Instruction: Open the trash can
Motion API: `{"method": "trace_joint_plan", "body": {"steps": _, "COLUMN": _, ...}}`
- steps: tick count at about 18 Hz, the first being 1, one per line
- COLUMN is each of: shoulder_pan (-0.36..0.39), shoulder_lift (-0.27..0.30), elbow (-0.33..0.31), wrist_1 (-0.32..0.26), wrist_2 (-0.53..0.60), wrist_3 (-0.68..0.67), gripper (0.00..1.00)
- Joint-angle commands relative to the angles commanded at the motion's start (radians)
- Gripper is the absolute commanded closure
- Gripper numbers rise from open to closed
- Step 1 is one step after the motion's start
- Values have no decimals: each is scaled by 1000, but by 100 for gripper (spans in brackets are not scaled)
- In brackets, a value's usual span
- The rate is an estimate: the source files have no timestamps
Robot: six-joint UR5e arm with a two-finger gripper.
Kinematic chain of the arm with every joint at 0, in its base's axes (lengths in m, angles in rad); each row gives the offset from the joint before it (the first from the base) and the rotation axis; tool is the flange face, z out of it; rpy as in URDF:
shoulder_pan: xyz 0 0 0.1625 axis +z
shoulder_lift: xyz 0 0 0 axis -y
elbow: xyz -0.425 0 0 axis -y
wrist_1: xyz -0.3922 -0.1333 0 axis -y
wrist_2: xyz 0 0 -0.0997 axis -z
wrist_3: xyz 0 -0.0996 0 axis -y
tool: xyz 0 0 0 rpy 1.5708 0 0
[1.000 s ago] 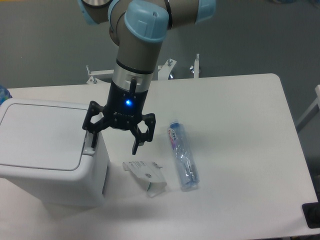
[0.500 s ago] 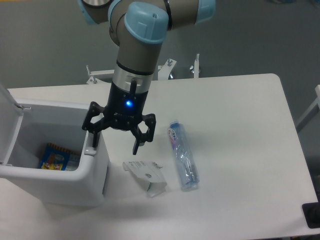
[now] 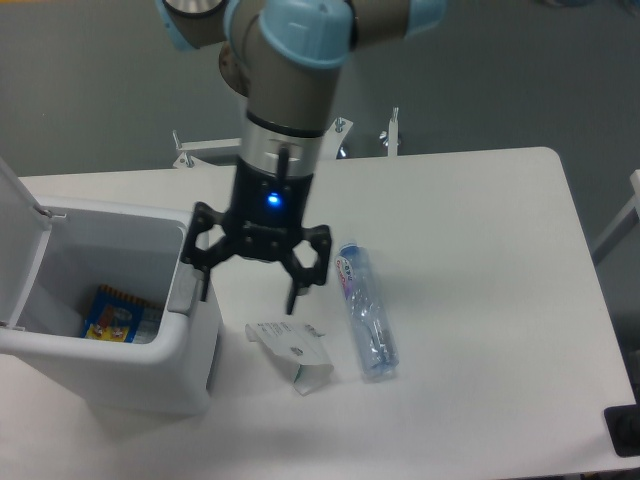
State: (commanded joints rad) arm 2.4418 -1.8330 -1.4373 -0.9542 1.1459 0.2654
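The trash can (image 3: 150,370) is a large white boxy bin at the table's left front. Its lid (image 3: 18,215) stands swung up on the left side, so the inside shows, with a colourful packet (image 3: 110,313) lying at the bottom. A grey push-button tab (image 3: 183,290) sits on the bin's right rim. My gripper (image 3: 250,292) hangs open just right of that rim, its left finger near the tab and its right finger over the table, nothing held between them.
A crumpled white paper carton (image 3: 293,349) lies on the table right of the bin. A clear plastic bottle with a blue label (image 3: 365,322) lies beside it. Metal brackets (image 3: 390,132) stand at the table's far edge.
The lid was shut a second ago and has swung open. Since half a second ago my gripper has shifted slightly right, away from the tab.
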Motion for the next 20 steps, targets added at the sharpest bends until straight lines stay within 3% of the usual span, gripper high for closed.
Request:
{"method": "trace_joint_plan", "body": {"steps": 11, "shoulder_pan": 178, "shoulder_lift": -97, "elbow": -5, "wrist_1": -5, "wrist_2": 5, "wrist_3": 294, "gripper": 0}}
{"method": "trace_joint_plan", "body": {"steps": 15, "shoulder_pan": 247, "shoulder_lift": -112, "elbow": -8, "wrist_1": -20, "wrist_2": 177, "wrist_3": 422, "gripper": 0}}
{"method": "trace_joint_plan", "body": {"steps": 18, "shoulder_pan": 246, "shoulder_lift": -127, "elbow": -9, "wrist_1": -99, "wrist_2": 322, "wrist_3": 544, "gripper": 0}}
{"method": "trace_joint_plan", "body": {"steps": 20, "shoulder_pan": 244, "shoulder_lift": -135, "elbow": -9, "wrist_1": -139, "wrist_2": 336, "wrist_3": 653, "gripper": 0}}
